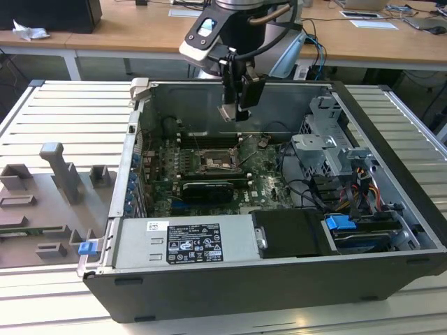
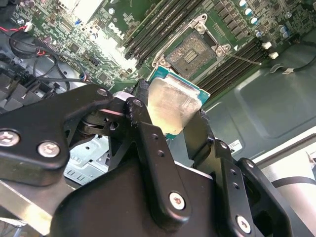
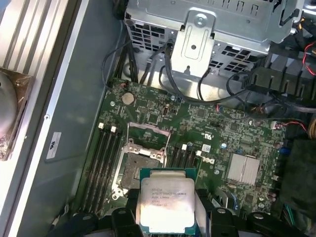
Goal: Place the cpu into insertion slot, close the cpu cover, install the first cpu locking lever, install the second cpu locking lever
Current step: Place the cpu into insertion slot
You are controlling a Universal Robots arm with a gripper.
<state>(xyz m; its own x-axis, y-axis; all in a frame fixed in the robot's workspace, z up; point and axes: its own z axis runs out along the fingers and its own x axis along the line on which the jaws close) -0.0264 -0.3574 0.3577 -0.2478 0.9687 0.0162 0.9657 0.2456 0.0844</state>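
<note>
My gripper (image 1: 236, 112) hangs inside the open computer case, above the motherboard, shut on the cpu (image 1: 228, 112). In both wrist views the cpu (image 2: 170, 106) (image 3: 165, 202) is a flat square chip with a pale metal top on a green edge, clamped between the black fingers (image 2: 148, 133). Below it lies the open insertion slot (image 3: 134, 167) (image 2: 190, 52) (image 1: 218, 162), its contact field bare. The cpu cover (image 3: 147, 142) stands tilted up at one side of the slot. A thin wire locking lever (image 2: 245, 59) sticks out beside the slot.
Memory slots (image 3: 101, 158) flank the socket. A metal drive cage (image 1: 328, 150) and cable bundles (image 1: 363, 192) fill the case on the exterior view's right. The power supply (image 1: 188, 241) lies along the near wall. Grey fixtures (image 1: 59, 174) stand on the table at the exterior view's left.
</note>
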